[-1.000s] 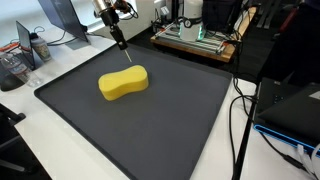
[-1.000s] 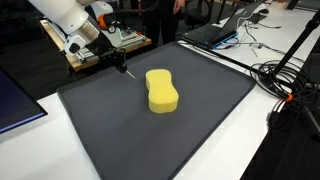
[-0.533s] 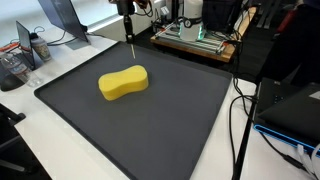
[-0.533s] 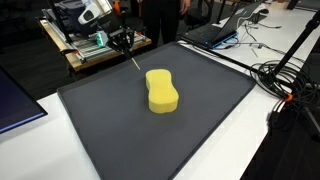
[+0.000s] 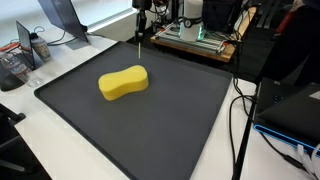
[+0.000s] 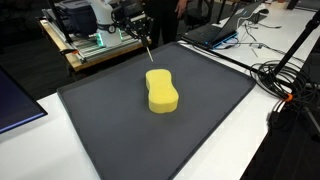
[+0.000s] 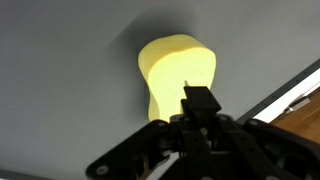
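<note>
Near edge: dark mat on the white table. The yellow sponge lies flat approx. mid-mat, toward the back; same pos. as 1 s ago, so it's untouched.

Above it, the gripper is clenched on a thin pale rod pointing down at the mat.

Changes in the last sec.:
- The gripper has moved up and across and now hangs just above the sponge.
- The rod was slanted and now stands nearly upright in an exterior view.
- Judgement: the rod end is now near the sponge's far end but apart from it, no contact yet.

Farther back: a wooden bench w/ gear on it. Cables run off the mat's side.

Hard to make out:
- In an exterior view the gripper's top is cut off by the frame.
- Fingers are too small to separate; the grasp is inferred from the rod travelling w/ the gripper.
- Can't tell whether the rod tip touches the mat or hovers.
- In the wrist view the gripper body hides the sponge's lower end, and the rod shows only as a thin light tip above the dark fingers.
</note>
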You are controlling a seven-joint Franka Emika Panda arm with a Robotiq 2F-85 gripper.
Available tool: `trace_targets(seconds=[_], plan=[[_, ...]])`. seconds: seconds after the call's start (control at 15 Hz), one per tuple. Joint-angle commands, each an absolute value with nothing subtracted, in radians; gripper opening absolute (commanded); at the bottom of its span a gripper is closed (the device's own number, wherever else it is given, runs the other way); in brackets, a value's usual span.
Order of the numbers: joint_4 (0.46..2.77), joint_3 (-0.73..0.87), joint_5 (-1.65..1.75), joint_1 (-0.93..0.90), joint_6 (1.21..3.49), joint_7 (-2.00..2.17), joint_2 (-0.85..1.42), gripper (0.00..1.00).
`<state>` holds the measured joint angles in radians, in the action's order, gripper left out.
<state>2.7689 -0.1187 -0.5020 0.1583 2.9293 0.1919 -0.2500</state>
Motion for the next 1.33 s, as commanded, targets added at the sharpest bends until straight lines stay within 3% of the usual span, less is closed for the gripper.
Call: trace_targets(seconds=[0.0, 0.27, 0.33, 0.6, 1.27], plan=[[2.769, -0.105, -0.502, 0.159, 2.929, 0.183, -0.250, 0.12], [2.769, -0.095, -0.502, 0.159, 2.929, 0.176, -0.249, 0.12], [2.769, -0.095, -0.502, 0.159, 2.929, 0.176, -0.250, 0.03], [2.767, -0.132, -0.521, 0.112, 2.992, 0.187, -0.209, 0.03], [2.769, -0.257, -0.506, 0.191, 3.448, 0.162, 0.067, 0.03]])
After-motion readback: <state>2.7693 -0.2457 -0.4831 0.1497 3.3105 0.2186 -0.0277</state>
